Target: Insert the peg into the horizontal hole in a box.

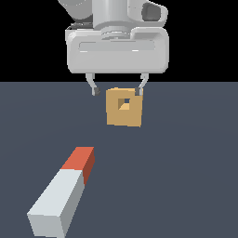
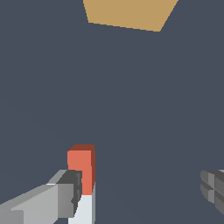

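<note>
The peg (image 1: 62,190) is a long grey-white bar with a red end, lying on the dark floor toward the near side of the exterior view, red end pointing toward the box. The tan box (image 1: 124,107) stands farther back, with its square hole (image 1: 124,103) facing the camera. My gripper (image 1: 117,89) is open and empty, held high above the floor, its fingertips framing the box's top in the exterior view. In the wrist view the peg's red end (image 2: 82,168) lies beside one finger (image 2: 70,192). The box's front (image 2: 129,13) shows at the frame's edge.
The dark grey floor (image 1: 186,176) stretches around the peg and the box. Nothing else stands on it in either view.
</note>
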`<state>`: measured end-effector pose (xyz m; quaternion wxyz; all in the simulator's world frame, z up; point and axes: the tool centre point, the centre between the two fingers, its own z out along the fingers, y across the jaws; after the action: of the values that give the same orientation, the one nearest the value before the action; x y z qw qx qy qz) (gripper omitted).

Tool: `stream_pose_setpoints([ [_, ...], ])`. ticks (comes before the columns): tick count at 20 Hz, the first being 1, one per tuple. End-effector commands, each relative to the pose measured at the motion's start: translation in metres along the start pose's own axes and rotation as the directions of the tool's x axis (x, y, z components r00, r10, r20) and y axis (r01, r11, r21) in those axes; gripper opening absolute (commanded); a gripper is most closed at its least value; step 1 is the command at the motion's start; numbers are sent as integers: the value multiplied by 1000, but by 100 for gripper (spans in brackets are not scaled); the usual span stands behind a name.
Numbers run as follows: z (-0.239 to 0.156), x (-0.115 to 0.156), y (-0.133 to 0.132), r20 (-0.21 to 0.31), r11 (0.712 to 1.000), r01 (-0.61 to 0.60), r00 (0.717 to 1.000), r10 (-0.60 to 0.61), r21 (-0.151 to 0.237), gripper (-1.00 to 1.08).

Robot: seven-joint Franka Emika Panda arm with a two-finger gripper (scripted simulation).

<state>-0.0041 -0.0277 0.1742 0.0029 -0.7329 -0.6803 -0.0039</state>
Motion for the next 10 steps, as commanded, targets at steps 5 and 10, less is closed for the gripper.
stream_pose_setpoints([
  [5,3,-4,-2,0,1000,0,1000,0,0,100],
  [10,15,-22,-12,1,1000,1,1000,-1,0,100],
])
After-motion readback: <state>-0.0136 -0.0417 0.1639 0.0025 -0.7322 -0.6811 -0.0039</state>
